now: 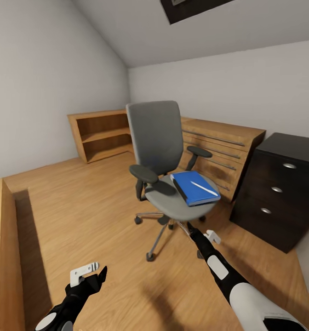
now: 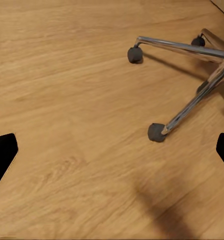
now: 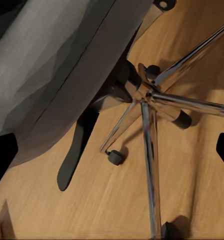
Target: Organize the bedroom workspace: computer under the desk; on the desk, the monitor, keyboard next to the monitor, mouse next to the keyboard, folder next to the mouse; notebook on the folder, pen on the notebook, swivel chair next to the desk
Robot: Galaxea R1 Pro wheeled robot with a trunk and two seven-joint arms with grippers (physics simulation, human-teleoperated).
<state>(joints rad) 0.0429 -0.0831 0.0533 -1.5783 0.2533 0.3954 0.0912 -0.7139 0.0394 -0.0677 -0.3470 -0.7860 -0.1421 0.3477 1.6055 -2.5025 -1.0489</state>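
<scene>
The grey swivel chair [image 1: 157,147] stands mid-room on its chrome base [image 3: 157,100]. On its seat lies the blue folder [image 1: 191,189], with the white pen [image 1: 204,187] on top. My right gripper [image 1: 193,230] is low at the seat's front edge, open [image 3: 112,150], facing the seat's underside and the base. My left gripper [image 1: 92,272] hangs open [image 2: 112,150] over the floor, short of a chair caster [image 2: 156,132]. The desk's dark drawer end [image 1: 283,188] with silver knobs stands at right. Computer, monitor, keyboard, mouse and notebook are out of view.
Low oak drawer cabinets [image 1: 228,142] run along the back wall behind the chair. An open oak shelf [image 1: 101,133] fills the far corner. An oak ledge [image 1: 2,257] borders my left. Bare plank floor [image 1: 81,207] lies left of the chair.
</scene>
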